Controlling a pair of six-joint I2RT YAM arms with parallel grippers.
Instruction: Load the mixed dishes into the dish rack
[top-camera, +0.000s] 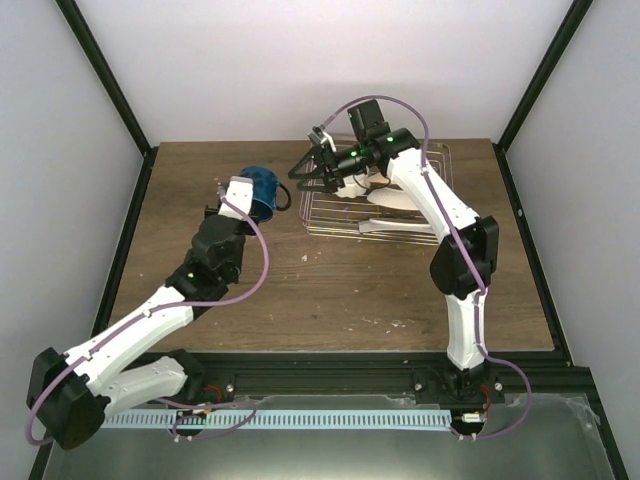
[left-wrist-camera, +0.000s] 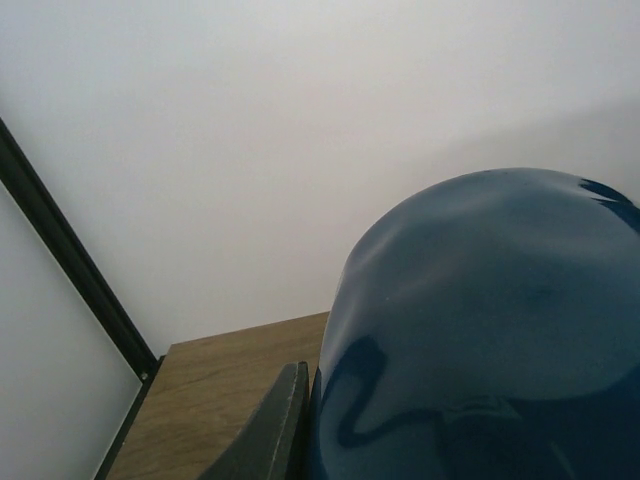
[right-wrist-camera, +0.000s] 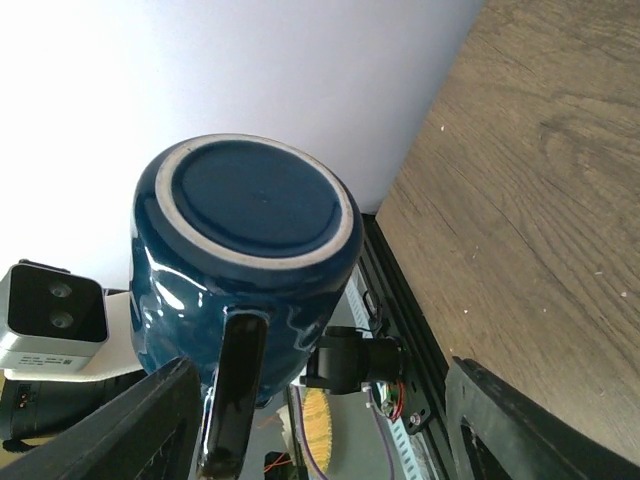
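My left gripper (top-camera: 248, 200) is shut on the dark blue mug (top-camera: 262, 187) and holds it tilted above the back left of the table. In the left wrist view the mug (left-wrist-camera: 490, 330) fills the right side, pressed against one finger (left-wrist-camera: 272, 430). My right gripper (top-camera: 303, 173) is open and points left at the mug's handle (top-camera: 284, 197), a little apart from it. In the right wrist view the mug (right-wrist-camera: 250, 230) shows its base, with the handle (right-wrist-camera: 235, 390) hanging between my spread fingers (right-wrist-camera: 125, 430). The silver wire dish rack (top-camera: 340, 226) stands at the back right under the right arm and holds pale dishes (top-camera: 392, 200), partly hidden.
The wooden table (top-camera: 350, 290) has a few crumbs near its middle and front. Black frame posts (top-camera: 105, 85) stand at the back corners against white walls. A black rail (top-camera: 330, 375) runs along the near edge.
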